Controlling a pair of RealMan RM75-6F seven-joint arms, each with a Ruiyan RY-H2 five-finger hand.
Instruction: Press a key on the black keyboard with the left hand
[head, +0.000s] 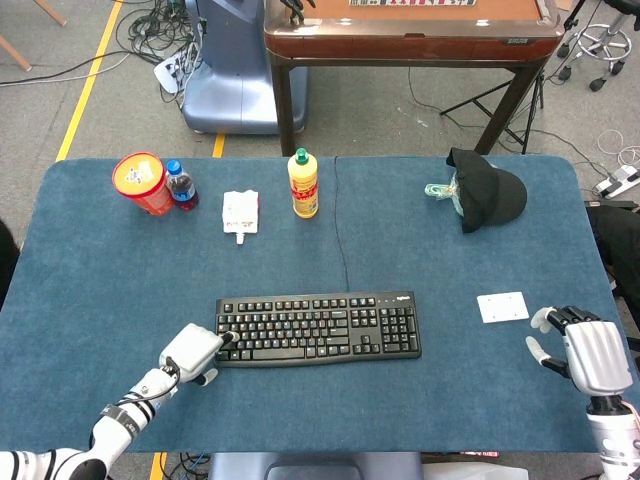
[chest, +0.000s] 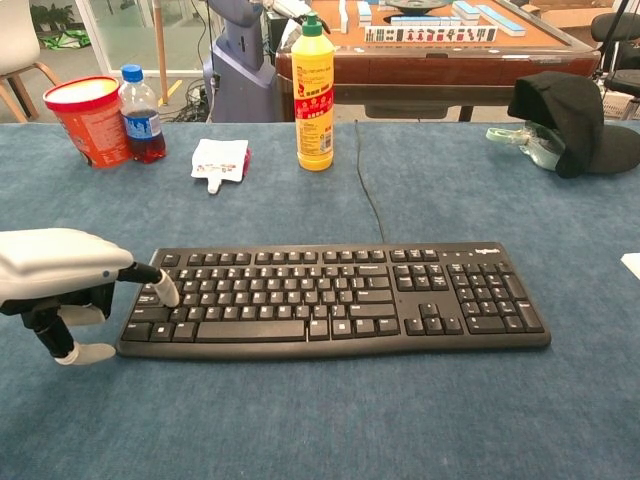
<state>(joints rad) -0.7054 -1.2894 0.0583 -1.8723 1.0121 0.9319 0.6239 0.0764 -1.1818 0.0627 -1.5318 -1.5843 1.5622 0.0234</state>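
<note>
The black keyboard (head: 318, 327) (chest: 335, 295) lies flat near the table's front middle, its cable running toward the far edge. My left hand (head: 192, 350) (chest: 60, 275) sits at the keyboard's left end. One extended finger (chest: 160, 285) rests its white tip on a key in the leftmost columns, while the other fingers curl below the hand. My right hand (head: 585, 355) hovers at the front right of the table, far from the keyboard, holding nothing with its fingers apart.
A yellow bottle (head: 303, 184) (chest: 313, 90), a white packet (head: 240, 212) (chest: 218, 160), a red tub (head: 142, 183) (chest: 86, 120) and a small cola bottle (head: 180, 185) stand at the back. A black cap (head: 488, 190) lies back right. A white card (head: 502, 306) is right of the keyboard.
</note>
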